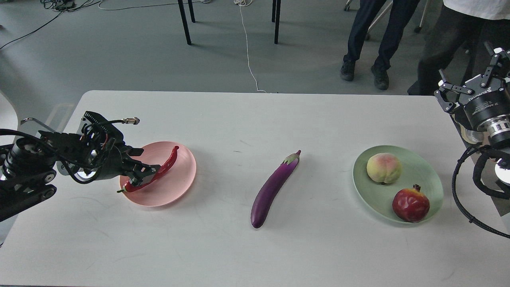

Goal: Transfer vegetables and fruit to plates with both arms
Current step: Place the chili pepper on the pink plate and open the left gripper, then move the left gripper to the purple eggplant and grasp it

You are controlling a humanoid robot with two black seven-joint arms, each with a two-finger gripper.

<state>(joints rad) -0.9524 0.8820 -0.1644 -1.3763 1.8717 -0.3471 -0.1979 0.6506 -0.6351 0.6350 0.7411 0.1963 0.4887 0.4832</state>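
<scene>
The red chili pepper (169,161) lies on the pale pink plate (177,184) at the left, its green stem over the plate's left rim. My left gripper (142,164) is open just above the chili's stem half, a finger on each side. The purple eggplant (273,187) lies on the table in the middle. The peach (383,168) and the dark red pomegranate (410,205) sit on the pale green plate (424,171) at the right. My right gripper (468,75) is open and empty, raised past the table's far right corner.
The white table (255,247) spans the view. Two people's legs (368,40) stand beyond its far right edge. Dark furniture legs (184,22) and a white cable (248,48) are on the floor behind. My right arm's black cable (458,191) hangs by the green plate.
</scene>
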